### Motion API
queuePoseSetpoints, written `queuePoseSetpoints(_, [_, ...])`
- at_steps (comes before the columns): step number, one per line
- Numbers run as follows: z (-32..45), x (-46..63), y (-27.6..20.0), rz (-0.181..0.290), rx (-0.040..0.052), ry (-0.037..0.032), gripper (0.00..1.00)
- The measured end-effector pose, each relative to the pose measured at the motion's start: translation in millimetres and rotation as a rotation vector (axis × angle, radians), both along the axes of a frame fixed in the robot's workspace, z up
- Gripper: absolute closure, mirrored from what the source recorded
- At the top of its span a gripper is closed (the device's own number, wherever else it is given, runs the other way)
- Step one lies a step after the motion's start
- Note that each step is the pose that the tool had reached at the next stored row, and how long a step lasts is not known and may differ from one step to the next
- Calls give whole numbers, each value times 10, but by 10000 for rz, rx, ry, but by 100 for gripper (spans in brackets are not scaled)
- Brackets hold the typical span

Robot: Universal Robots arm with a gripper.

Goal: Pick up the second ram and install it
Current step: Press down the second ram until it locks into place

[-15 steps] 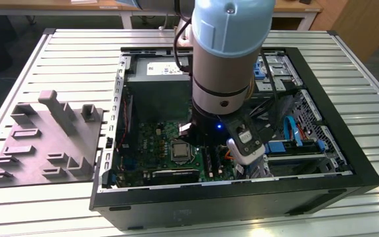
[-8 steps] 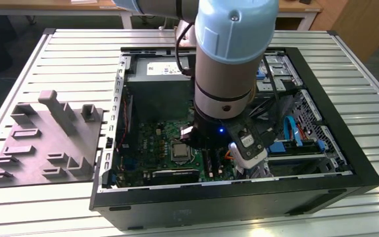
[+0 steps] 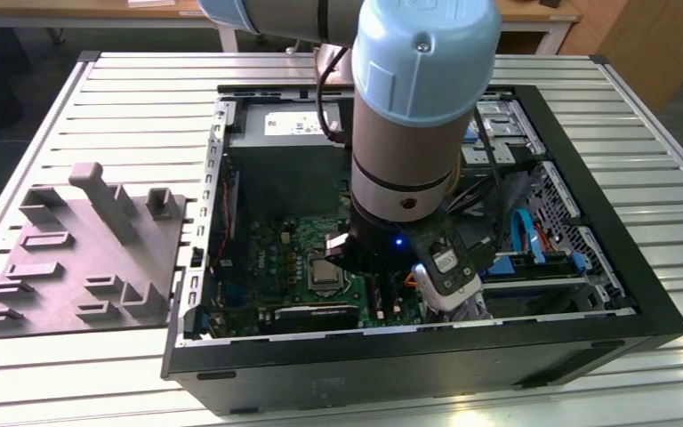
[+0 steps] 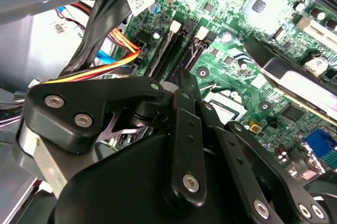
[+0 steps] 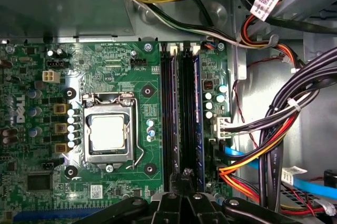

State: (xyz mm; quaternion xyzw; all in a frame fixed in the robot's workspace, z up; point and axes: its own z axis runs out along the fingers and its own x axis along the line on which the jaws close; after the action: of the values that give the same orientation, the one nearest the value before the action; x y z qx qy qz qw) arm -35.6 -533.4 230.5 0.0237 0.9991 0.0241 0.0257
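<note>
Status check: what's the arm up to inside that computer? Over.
Gripper low over the slots. Blue ram standing in one slot. Cables beside, not in the way.

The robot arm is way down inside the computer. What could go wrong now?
1. The gripper sits right over the long black slots. Pushing down slightly off line could bend or crack the green board.
2. A bundle of wires runs close beside the slots, so the arm might snag or tug them.
3. The shiny chip lies bare next to the slots, and a sideways bump could scratch it.
</note>
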Motion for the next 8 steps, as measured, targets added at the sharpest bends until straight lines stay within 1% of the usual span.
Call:
queuePoseSetpoints(3, [-2, 0, 0, 0, -1, -1, 90])
queuePoseSetpoints(6, [-33, 0, 0, 1, 1, -1, 90])
queuePoseSetpoints(8, [-36, -1, 0, 0, -1, -1, 90])
